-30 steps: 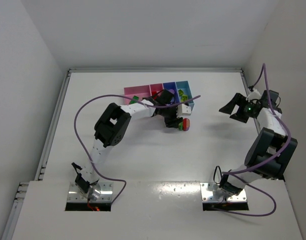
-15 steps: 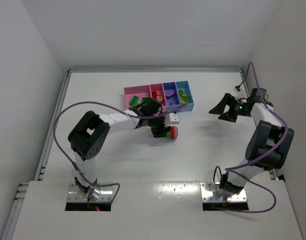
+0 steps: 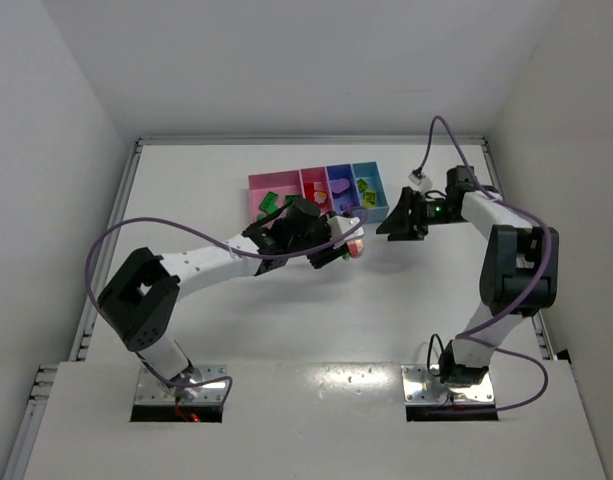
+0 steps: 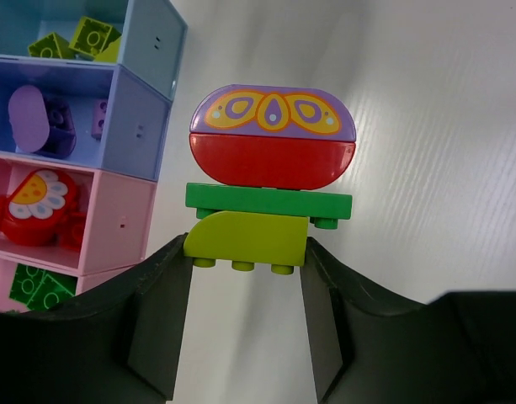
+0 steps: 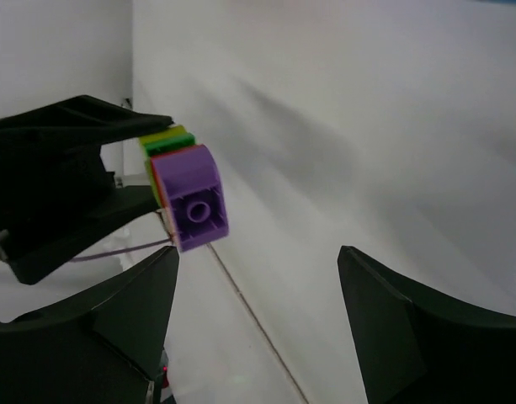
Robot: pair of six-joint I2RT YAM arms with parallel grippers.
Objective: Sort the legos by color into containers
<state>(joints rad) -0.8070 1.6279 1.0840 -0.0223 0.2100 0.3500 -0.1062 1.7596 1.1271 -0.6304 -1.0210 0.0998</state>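
My left gripper (image 4: pixel 245 252) is shut on the yellow-green bottom brick of a lego stack (image 4: pixel 272 160), with green, red and a patterned purple piece above it. In the top view the stack (image 3: pixel 356 248) hangs over the table just in front of the containers (image 3: pixel 286 178). My right gripper (image 3: pixel 389 226) is open a little to the right of the stack and faces it. In the right wrist view the stack's purple end (image 5: pixel 194 198) sits up and left of the right gripper's (image 5: pixel 258 252) gap, with nothing between the jaws.
The bins hold sorted legos: yellow-green ones (image 4: pixel 81 38) in the light blue bin, purple (image 4: pixel 39 118) in the blue-violet, red (image 4: pixel 34 206) in the narrow pink, green (image 4: pixel 34 286) in the wide pink. Walls enclose the white table (image 3: pixel 286 320).
My right gripper has swung left from the table's right edge to just beside the stack, its jaws narrowing slightly. My left arm's elbow swung left while it kept hold of the stack.
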